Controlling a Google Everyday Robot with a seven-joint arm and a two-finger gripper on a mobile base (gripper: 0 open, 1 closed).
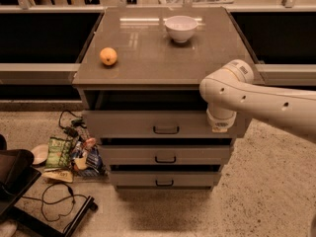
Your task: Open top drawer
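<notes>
A grey-brown cabinet with a flat glossy counter [148, 58] fills the middle of the view, standing on a speckled floor. A thick white robot arm [266, 100] reaches in from the right and bends down over the cabinet's front right corner. Just under the counter's front edge sits the wide grey top drawer [123, 125]. Its front stands forward of the two shorter grey drawers [128, 155] below, and a dark gap shows above it, so it appears partly pulled out. Snack packets and cables [66, 154] lie on the floor to the left. A white ceramic bowl [180, 27] rests near the counter's back edge, and a round orange fruit [108, 56] sits near its left edge. A small black bar handle [166, 130] marks the middle of the top drawer. The tool [220, 126] hangs at the right end of that front, well apart from the handle; whether it is spread or closed cannot be told. No pulling is underway, and the next move likely calls for moving only the tool's fingers, with the arm kept in place.
</notes>
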